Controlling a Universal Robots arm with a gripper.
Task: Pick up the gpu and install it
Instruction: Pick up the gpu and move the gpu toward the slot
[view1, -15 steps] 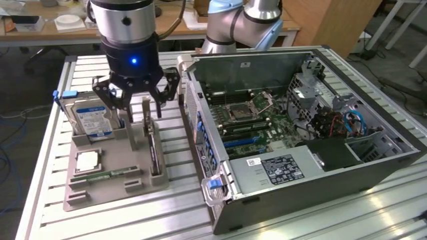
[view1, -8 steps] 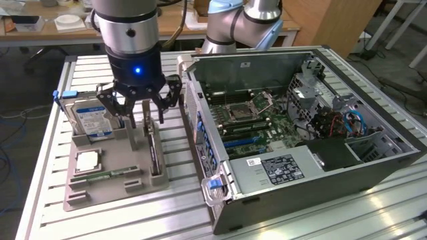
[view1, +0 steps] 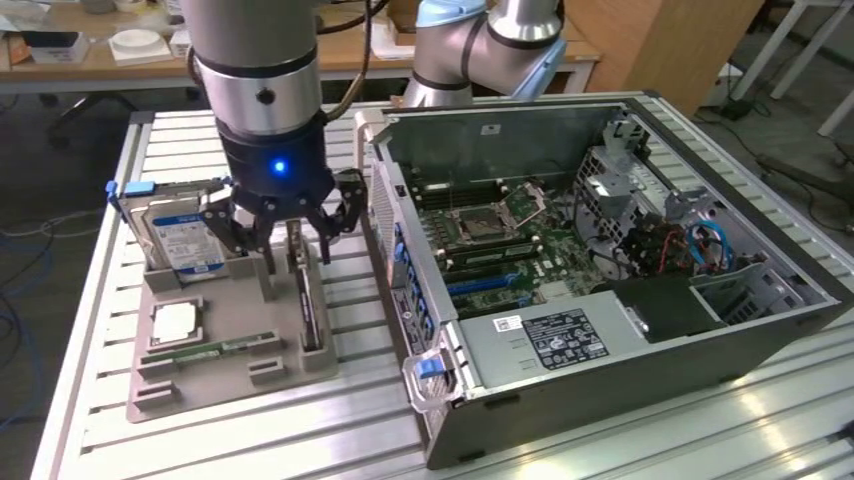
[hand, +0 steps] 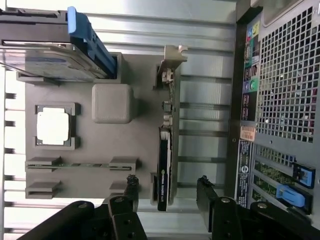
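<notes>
Claw (view1: 291, 240) hangs wide open, pointing straight down from the vertical arm (view1: 254, 70), directly over the edge-standing gpu (view1: 310, 305).

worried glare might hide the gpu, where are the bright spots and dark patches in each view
Exterior view: glare streaks across the table beside the computer case; the gpu is a dark strip between the open fingers, under a glowing blue light. Wrist view: the table slats wash out to white, the gpu is evenly lit, the fingers are near-black.
</notes>
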